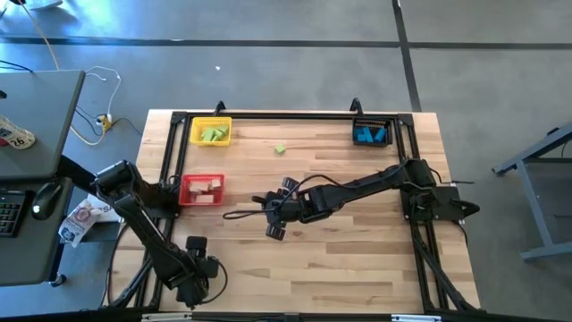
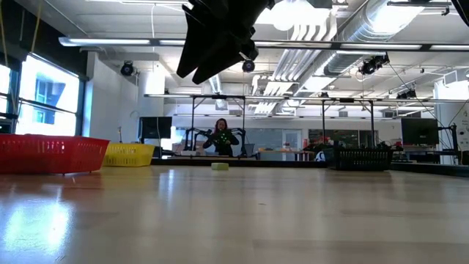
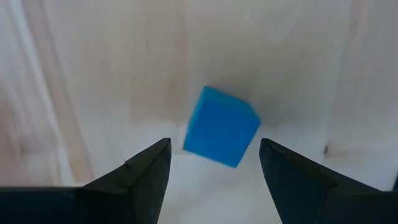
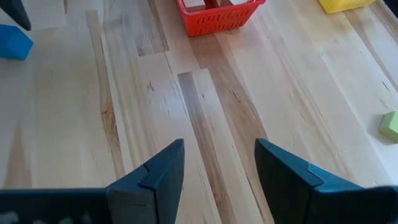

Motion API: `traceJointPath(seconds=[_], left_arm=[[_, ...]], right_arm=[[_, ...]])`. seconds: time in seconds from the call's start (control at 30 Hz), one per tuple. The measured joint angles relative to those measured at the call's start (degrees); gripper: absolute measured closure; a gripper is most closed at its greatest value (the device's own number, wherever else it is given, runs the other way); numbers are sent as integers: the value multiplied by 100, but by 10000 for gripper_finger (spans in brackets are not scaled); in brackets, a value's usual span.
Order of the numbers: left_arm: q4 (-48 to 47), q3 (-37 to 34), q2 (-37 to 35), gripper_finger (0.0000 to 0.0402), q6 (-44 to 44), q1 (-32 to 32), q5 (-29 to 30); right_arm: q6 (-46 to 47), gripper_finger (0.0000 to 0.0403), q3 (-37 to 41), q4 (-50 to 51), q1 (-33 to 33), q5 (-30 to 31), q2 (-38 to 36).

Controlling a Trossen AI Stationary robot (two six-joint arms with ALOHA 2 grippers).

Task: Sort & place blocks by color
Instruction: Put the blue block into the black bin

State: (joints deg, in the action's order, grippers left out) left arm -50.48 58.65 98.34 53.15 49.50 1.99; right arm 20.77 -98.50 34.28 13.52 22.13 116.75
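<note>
A blue cube (image 3: 221, 127) lies on the wood just beyond my left gripper (image 3: 214, 143), which points down with its fingers open on either side and apart from it. The cube lies flat, turned at an angle. The right wrist view shows the same blue cube (image 4: 12, 42) near the table's left near part. In the high view my left gripper (image 1: 197, 246) hides it. My right gripper (image 1: 275, 207) hovers open over the table's middle, touching nothing. A light green block (image 1: 281, 149) rests flat toward the far edge, and the right wrist view also catches this green block (image 4: 390, 124).
The yellow bin (image 1: 211, 131) holds green blocks, the red bin (image 1: 203, 190) holds tan blocks, and the black bin (image 1: 372, 132) holds blue ones. A black frame runs round the table edges. Bare wood spreads between the two arms. A person stands far behind in the room (image 2: 220, 137).
</note>
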Motion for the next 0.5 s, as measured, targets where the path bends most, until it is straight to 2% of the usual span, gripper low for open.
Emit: traceJointPath(seconds=[0.33,0.5], left_arm=[[289,-9,33,174,-237,-15,254],[297,-168,33,206,-237,-108,59]], right_arm=[[191,221,-2,138,2,-1,0],[279,221,-2,187,2,-2,0]])
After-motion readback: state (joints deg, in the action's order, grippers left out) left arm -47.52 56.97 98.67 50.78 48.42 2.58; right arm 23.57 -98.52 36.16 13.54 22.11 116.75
